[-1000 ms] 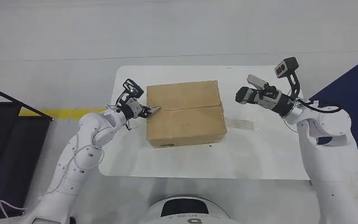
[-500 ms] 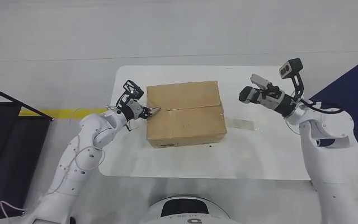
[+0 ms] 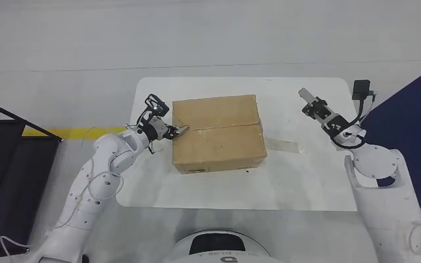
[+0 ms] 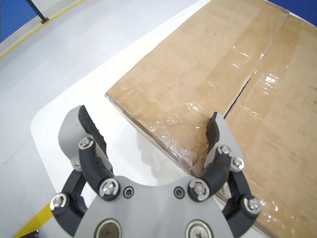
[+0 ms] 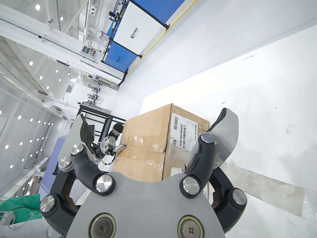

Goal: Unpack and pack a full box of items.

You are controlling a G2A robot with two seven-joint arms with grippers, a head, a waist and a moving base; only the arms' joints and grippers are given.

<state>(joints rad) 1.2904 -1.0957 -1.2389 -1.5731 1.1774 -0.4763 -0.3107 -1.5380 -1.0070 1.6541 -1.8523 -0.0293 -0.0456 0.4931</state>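
A closed cardboard box (image 3: 217, 131) sealed with clear tape stands mid-table. My left gripper (image 3: 176, 130) is open at the box's left end, level with the centre seam. In the left wrist view the left gripper (image 4: 152, 130) straddles the taped corner edge of the box (image 4: 223, 75), one fingertip (image 4: 213, 130) at the tape by the seam. My right gripper (image 3: 310, 102) hangs open above the table, right of the box and apart from it. The right wrist view shows the right gripper (image 5: 154, 125) empty, the box (image 5: 148, 137) farther off, and the left gripper (image 5: 116, 147) beyond it.
A strip of clear tape (image 3: 284, 146) lies on the white table (image 3: 316, 177) just right of the box, also seen as tape (image 5: 272, 189) near my right gripper. A printed label (image 5: 185, 130) is on the box's right end. A black frame (image 3: 20, 158) stands left of the table.
My right arm has drawn back to the right, away from the box, and its wrist has turned. The left gripper and the box have stayed put.
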